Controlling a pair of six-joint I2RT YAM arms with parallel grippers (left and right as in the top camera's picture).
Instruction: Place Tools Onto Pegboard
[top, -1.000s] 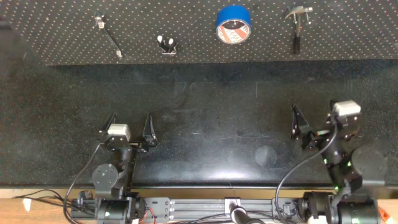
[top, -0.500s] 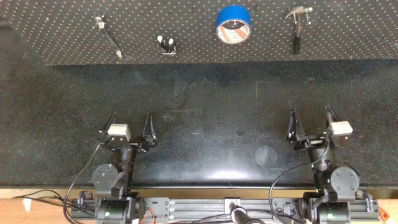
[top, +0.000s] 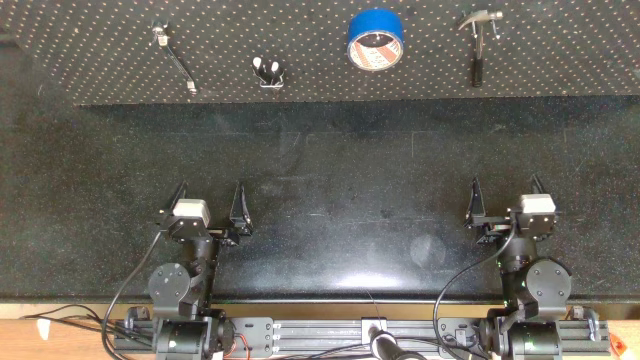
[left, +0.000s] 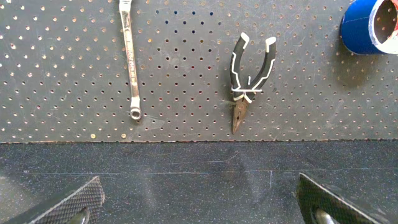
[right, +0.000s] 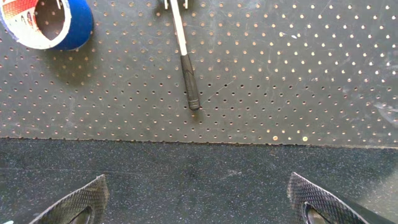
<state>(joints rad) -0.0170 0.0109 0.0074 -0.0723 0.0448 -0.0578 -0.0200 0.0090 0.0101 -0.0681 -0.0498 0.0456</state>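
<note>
Catching all four tools up on the pegboard, strung along the far edge of the top view. At ten o'clock, a slim silver wrench, hung by its upper end, ring end down, lying on a slant. At eleven o'clock, pliers with black handles edged in white, handles splayed upward, dull brown nose pointing down toward the black table mat. At one o'clock, a fat blue tape roll, pale inner core with a red label, sitting well apart from the pliers. At two o'clock, a hammer, metal head on top, pale shaft, black grip hanging straight down. Nothing lying loose on the mat.

Now down to the arms. At nine o'clock, left gripper spread wide and released, gripping nothing, parked over the mat well short of the board, looking at wrench and pliers. At three o'clock, right gripper just the same, fingers wide apart and bare, well back from the board, facing hammer and tape roll
</note>
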